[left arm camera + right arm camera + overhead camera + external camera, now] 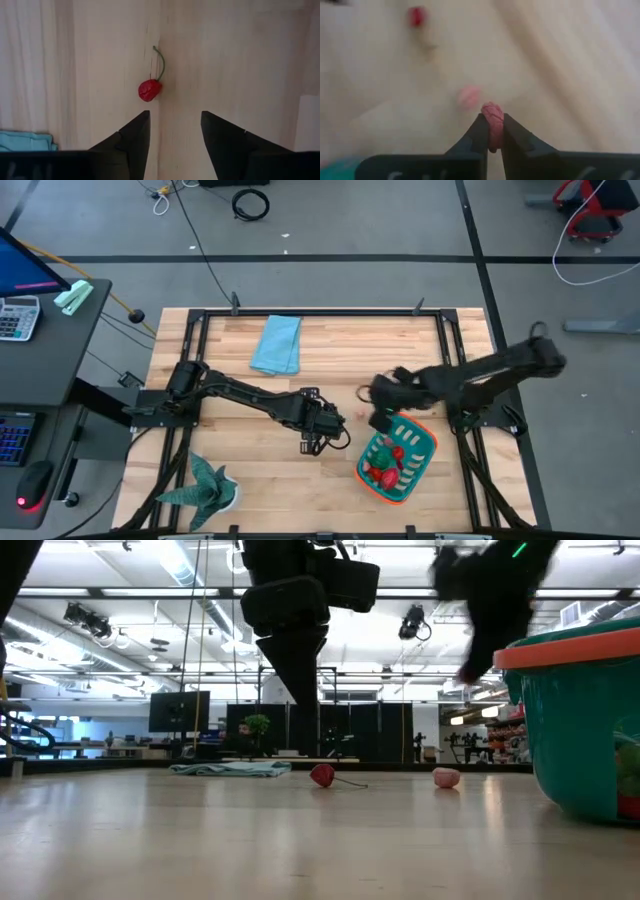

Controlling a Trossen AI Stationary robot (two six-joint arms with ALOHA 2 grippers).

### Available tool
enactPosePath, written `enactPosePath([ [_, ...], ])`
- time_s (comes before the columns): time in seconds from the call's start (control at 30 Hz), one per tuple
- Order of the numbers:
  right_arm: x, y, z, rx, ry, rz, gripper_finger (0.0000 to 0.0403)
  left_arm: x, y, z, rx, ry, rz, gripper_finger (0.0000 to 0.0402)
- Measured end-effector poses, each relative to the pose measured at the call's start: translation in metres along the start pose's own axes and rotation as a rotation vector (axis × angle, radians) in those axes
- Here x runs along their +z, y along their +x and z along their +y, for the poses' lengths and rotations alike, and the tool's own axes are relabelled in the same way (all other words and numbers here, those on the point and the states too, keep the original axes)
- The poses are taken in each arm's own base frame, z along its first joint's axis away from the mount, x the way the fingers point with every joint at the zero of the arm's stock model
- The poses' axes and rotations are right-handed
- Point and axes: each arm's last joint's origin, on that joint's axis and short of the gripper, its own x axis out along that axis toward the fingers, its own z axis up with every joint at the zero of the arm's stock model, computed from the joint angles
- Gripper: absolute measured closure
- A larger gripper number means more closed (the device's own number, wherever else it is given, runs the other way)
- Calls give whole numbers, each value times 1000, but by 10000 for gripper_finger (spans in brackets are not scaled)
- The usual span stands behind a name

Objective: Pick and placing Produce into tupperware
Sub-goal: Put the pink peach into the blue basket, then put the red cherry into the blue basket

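Observation:
The tupperware (425, 442), teal with an orange rim, stands near the table's right front and holds several red pieces and a green piece (388, 465). My right gripper (492, 131) hovers just beyond its far-left corner (381, 418), shut on a small pink piece of produce (492, 114). A red cherry with a green stem (150, 90) and another pink piece (469, 95) lie on the wood. My left gripper (174, 131) is open and hangs above the table (322, 438), short of the cherry (322, 775). My right gripper pinches the pink piece's lower half (493, 131) between its two fingertips; the top of the piece sticks out past them. The piece is lifted clear of the table.
A light blue folded cloth (277, 345) lies by the far edge. A green star-shaped plant (205, 485) stands at the near left corner. A black frame (320, 312) borders the table. Bare wood lies between the cloth and the grippers.

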Motion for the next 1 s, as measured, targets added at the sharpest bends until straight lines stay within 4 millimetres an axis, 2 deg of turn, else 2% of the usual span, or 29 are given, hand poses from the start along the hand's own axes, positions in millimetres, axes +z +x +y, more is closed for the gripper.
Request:
enactPosePath([
  [0.13,-31,-42,16,183,89,28,366,3,0,0,-4,-9,-25,224],
  [0.2,-47,-51,27,225,109,55,352,4,0,0,-8,-15,-43,224],
  [0.27,-63,-52,38,210,129,103,342,6,0,0,-11,-20,-59,224],
  [0.4,-92,-38,59,119,100,184,344,8,0,-1,-16,-26,-81,225],
  [0.53,-107,-14,78,57,1,208,347,9,0,-1,-18,-31,-94,224],
  [0.77,-110,24,88,-14,-88,311,296,10,0,-1,-20,-62,-94,229],
  [0.87,-105,31,87,-25,-107,320,269,9,0,-1,-19,-54,-93,228],
  [1.0,-96,29,82,-18,-79,313,237,8,0,0,-13,11,-80,224],
])
